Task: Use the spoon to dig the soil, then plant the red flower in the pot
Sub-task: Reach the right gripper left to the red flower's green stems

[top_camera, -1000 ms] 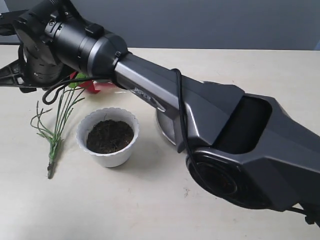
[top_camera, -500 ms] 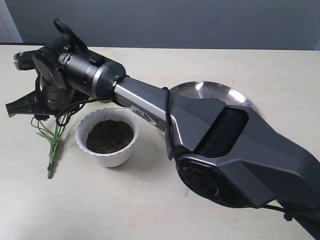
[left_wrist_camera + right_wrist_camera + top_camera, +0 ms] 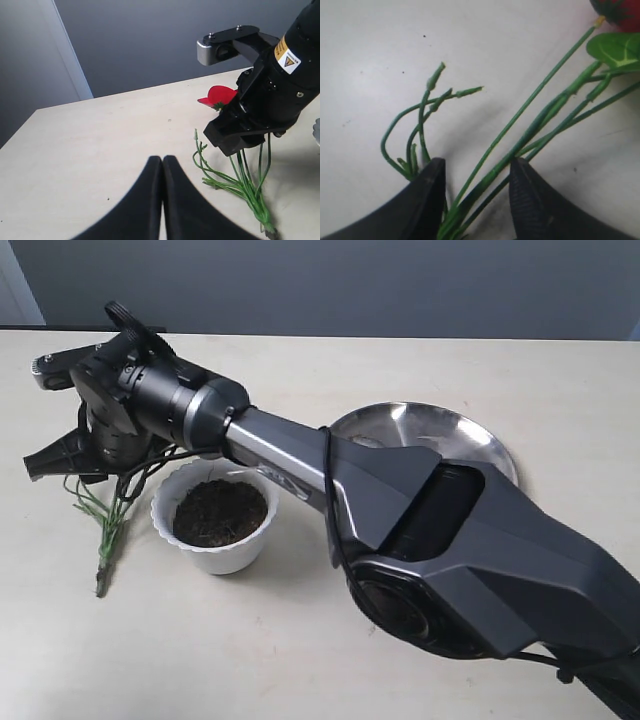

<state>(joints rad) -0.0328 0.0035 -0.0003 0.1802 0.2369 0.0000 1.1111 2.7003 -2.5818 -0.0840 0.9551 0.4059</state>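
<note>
The right arm reaches across the desk to the far left side, and its pincer hangs released over the red flower, one finger on each side of the bundled green stems but not touching them. The flower lies flat on the desk just beside the pot, its stem ends pointing toward the near edge and its red bloom hidden behind the arm in the exterior view. The pot stands upright, filled with dark soil. A round steel plate sits behind the arm, well apart from the pot. The left pincer is clenched, fingertips pressed together with nothing between them, above bare desk near the flower.
</note>
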